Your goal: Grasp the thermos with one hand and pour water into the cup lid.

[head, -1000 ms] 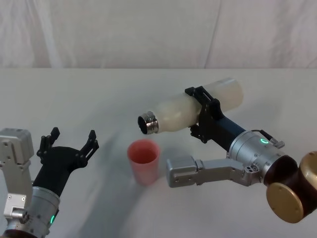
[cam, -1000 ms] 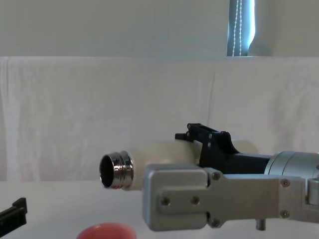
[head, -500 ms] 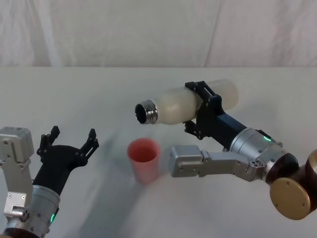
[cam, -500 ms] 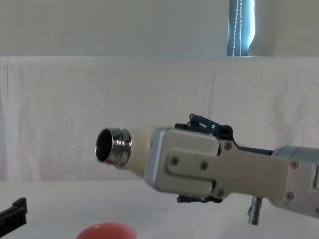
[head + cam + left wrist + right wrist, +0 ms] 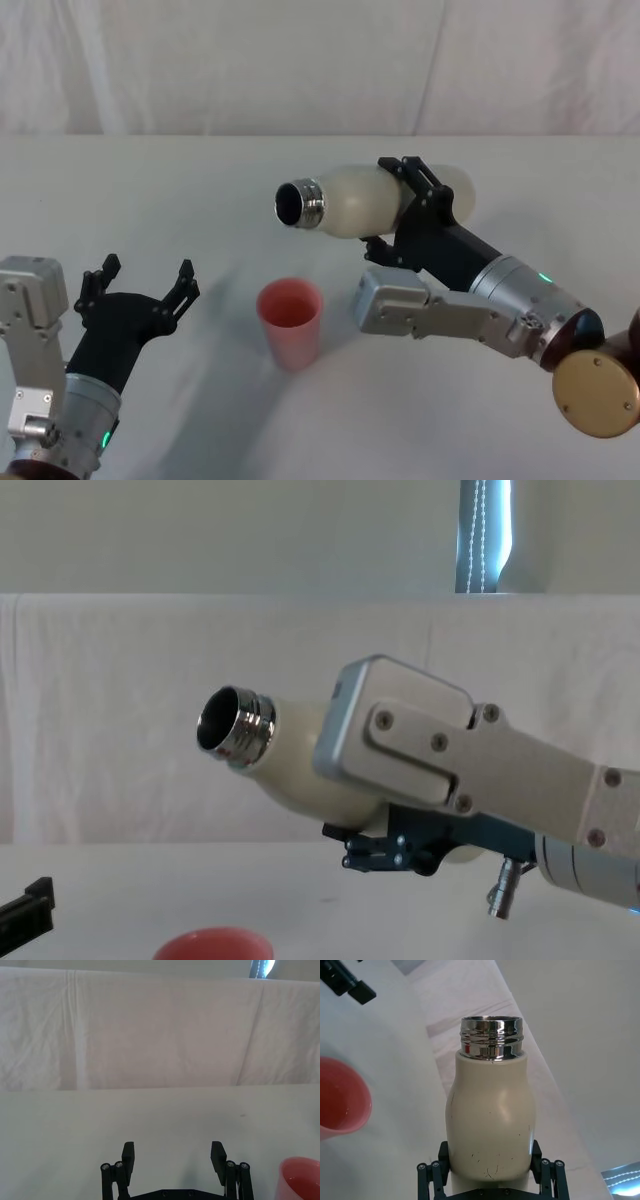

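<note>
Thermos (image 5: 368,200) is up in the air over the white table (image 5: 200,190), lying close to level with its steel mouth tipped a little upward and aimed toward the robot's left; the right gripper (image 5: 415,215) has its black jaws closed around the cream body, one jaw on each flank, and the grip sits on the wide lower half of the bottle, with the shoulders and threaded neck sticking out clear of the jaws; seen from the right wrist, the bottle (image 5: 490,1120) stands straight out from between the two jaws, its base end sticking out past them on the far side; from the chest camera the bottle (image 5: 290,770) shows partly behind the grey bracket (image 5: 440,750) on the wrist; the cup lid (image 5: 290,322) stands upright on the table, below the open mouth and a little nearer the robot, not touching the bottle; a thin layer of liquid seems to lie in its bottom (image 5: 337,1102); the left gripper (image 5: 140,292) rests low at the near left, jaws spread wide with nothing between them, well apart from the cup.
</note>
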### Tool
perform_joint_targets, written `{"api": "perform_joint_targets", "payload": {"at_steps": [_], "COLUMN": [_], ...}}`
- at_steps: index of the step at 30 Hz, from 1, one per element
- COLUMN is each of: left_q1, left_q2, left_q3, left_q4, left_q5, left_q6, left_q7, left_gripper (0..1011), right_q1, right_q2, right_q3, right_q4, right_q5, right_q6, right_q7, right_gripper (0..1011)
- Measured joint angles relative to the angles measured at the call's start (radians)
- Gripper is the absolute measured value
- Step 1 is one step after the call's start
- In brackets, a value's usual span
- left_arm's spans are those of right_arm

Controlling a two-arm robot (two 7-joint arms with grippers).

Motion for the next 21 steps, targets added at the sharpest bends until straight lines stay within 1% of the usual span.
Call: {"api": "perform_joint_targets", "payload": {"at_steps": [18, 21], "left_q1": [0.0, 0.0], "left_q2": [0.0, 0.0], "left_q3": [0.0, 0.0], "left_q4": [0.0, 0.0], "left_q5": [0.0, 0.0], "left_q6": [0.0, 0.0], "left_q7": [0.0, 0.0], "left_gripper": [1001, 1001], "right_q1": [-0.02, -0.027], "right_q2": [-0.009, -0.012], "right_q3": [0.038, 0.049], "right_q4": [-0.001, -0.001], "right_q5": [0.092, 0.116], "right_q6": [-0.02, -0.023], "right_q7": [0.013, 0.015], "right_gripper": [951, 951]}}
